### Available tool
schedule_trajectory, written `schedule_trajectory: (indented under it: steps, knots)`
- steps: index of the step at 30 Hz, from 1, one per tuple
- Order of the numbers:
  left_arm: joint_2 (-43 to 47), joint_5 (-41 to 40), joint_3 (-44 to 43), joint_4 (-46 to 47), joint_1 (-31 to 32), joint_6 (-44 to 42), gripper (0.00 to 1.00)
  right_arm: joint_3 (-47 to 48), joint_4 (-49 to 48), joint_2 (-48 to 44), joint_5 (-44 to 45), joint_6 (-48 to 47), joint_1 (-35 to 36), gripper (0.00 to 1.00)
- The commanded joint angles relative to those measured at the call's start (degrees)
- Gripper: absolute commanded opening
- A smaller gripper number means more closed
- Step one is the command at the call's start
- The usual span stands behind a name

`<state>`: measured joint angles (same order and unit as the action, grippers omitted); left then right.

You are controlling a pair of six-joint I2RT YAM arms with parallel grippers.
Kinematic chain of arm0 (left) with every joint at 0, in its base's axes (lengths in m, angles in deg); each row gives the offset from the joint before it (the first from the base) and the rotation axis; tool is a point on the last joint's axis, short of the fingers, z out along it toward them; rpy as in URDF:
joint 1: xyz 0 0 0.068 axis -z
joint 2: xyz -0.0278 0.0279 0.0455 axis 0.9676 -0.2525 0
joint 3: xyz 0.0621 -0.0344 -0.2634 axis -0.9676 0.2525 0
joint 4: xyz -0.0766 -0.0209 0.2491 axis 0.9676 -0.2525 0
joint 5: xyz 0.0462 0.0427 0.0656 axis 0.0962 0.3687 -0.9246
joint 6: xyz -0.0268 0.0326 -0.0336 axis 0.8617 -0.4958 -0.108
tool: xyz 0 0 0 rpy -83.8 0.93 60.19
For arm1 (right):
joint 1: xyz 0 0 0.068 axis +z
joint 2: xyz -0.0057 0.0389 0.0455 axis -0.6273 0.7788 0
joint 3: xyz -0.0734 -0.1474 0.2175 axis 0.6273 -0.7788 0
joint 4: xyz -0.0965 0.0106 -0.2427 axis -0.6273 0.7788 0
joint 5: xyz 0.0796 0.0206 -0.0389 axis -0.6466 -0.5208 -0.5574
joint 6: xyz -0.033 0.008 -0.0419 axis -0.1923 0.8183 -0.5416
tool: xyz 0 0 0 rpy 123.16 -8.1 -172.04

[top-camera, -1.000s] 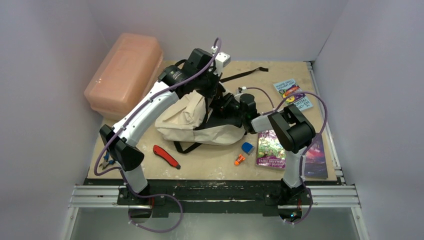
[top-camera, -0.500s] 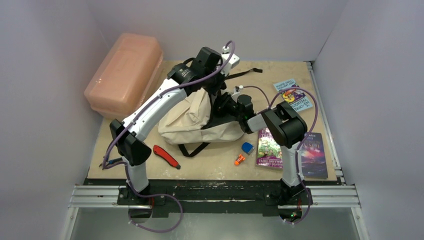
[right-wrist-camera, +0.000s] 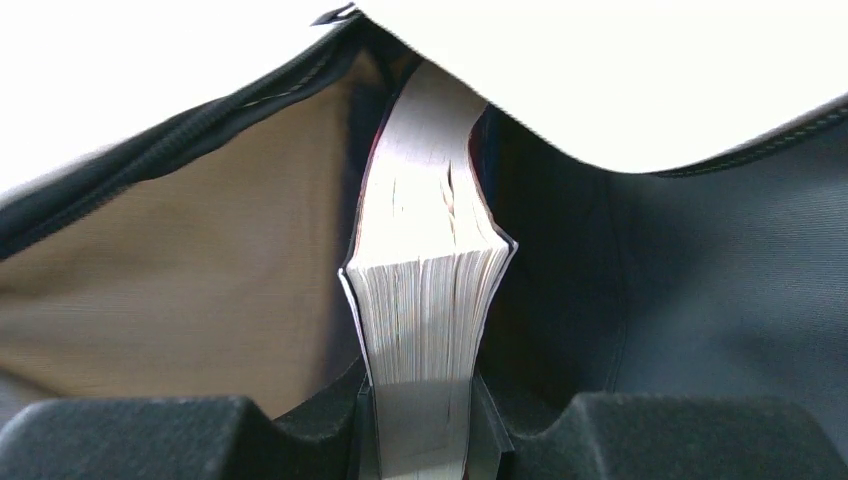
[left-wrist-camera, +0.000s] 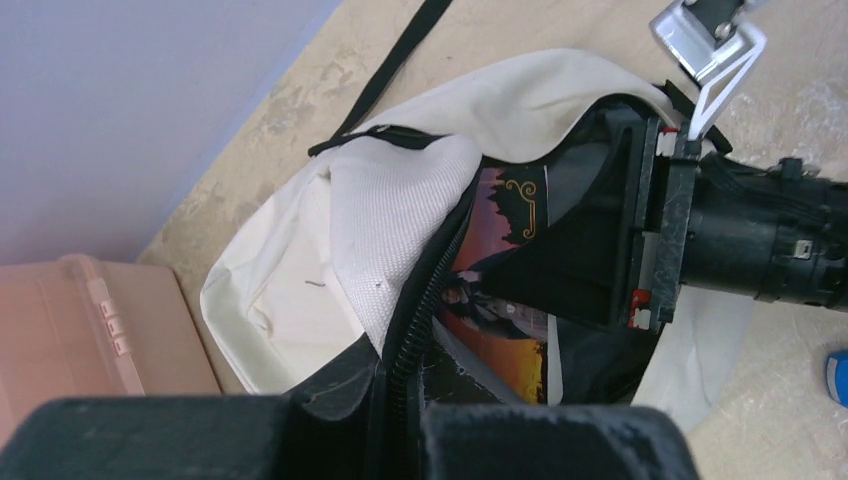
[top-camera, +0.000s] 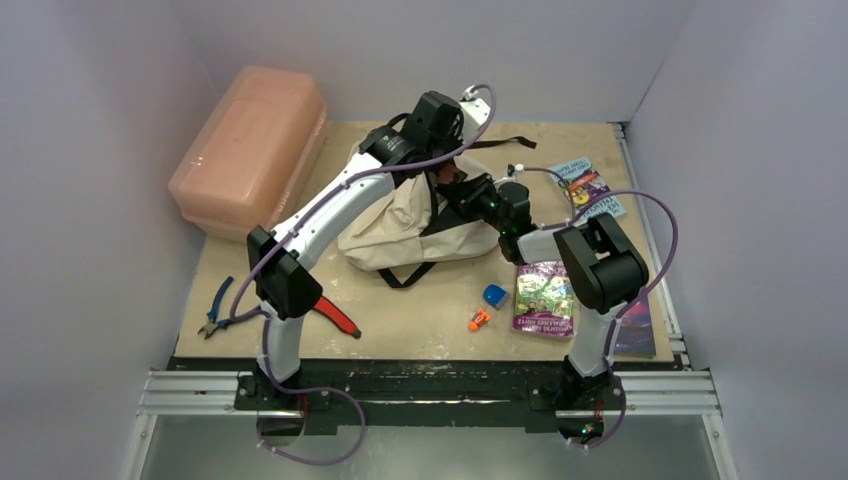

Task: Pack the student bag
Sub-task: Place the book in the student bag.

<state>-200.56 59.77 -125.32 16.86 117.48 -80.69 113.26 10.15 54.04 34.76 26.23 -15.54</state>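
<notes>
Inside the student bag [top-camera: 385,240], the right gripper [right-wrist-camera: 420,415] is clamping a book [right-wrist-camera: 425,270] needing a straight push, the left gripper [left-wrist-camera: 396,425] pinching the rim.

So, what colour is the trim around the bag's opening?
Black trim on the cream student bag; clearest in left wrist view.

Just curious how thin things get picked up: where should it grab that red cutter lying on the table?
Probably mid-handle on the red cutter, coming straight down from above and pinching across its narrow width. It lies flat and slanted on the table, long and slim, so its short side likely suits a pinch best.
</notes>
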Motion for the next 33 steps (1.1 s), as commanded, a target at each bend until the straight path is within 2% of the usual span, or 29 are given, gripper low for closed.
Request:
schedule_trajectory:
  steps: [1, 7, 9, 14, 17, 21, 24, 27, 29, 32, 33]
  knots:
    - [5.6, -2.7, 6.0, 2.8, 0.1, 1.3, 0.0, 1.2, -5.9, -5.2, -0.8, -1.7, 1.7, 0.0]
    - [15.9, -1.9, 24.5, 8.6, 0.0, -1.5, 0.0, 5.9, 4.6, -4.1, -15.1, -7.2, 2.5, 0.0]
    - [18.8, -0.1, 28.2, 11.6, -0.1, -2.8, 0.0, 9.0, 12.2, -4.2, -19.4, -10.9, 2.6, 0.0]
    - [21.6, 5.4, 32.6, 14.6, -0.4, -4.9, 0.0, 12.8, 18.5, -5.0, -24.8, -14.7, 2.5, 0.0]
    - [21.4, 5.9, 31.9, 14.3, -0.5, -3.5, 0.0, 10.2, 10.2, -4.3, -23.5, -9.9, 3.3, 0.0]
    - [21.5, 9.3, 30.5, 13.6, -0.4, -1.4, 0.0, 11.3, -0.8, 1.2, -22.3, -4.0, 5.9, 0.0]
    - [21.5, 11.4, 30.4, 13.7, -0.4, -0.3, 0.0, 12.8, -3.8, 5.3, -16.8, -3.2, 7.0, 0.0]
    - [21.2, 9.9, 30.6, 14.0, -0.5, 1.1, 0.0, 11.1, -12.2, 8.1, -10.7, -1.9, 7.1, 0.0]
    - [20.7, 8.5, 30.6, 13.7, -0.7, 0.7, 0.0, 12.3, -13.6, 10.2, -9.5, -3.2, 7.2, 0.0]
    - [20.5, 10.6, 30.8, 12.6, -1.0, -1.8, 0.0, 14.1, -11.9, 12.7, -10.5, -4.9, 7.1, 0.0]
    - [20.5, 10.8, 31.0, 12.6, -1.0, -2.2, 0.0, 14.1, -10.6, 12.9, -10.1, -5.7, 7.1, 0.05]
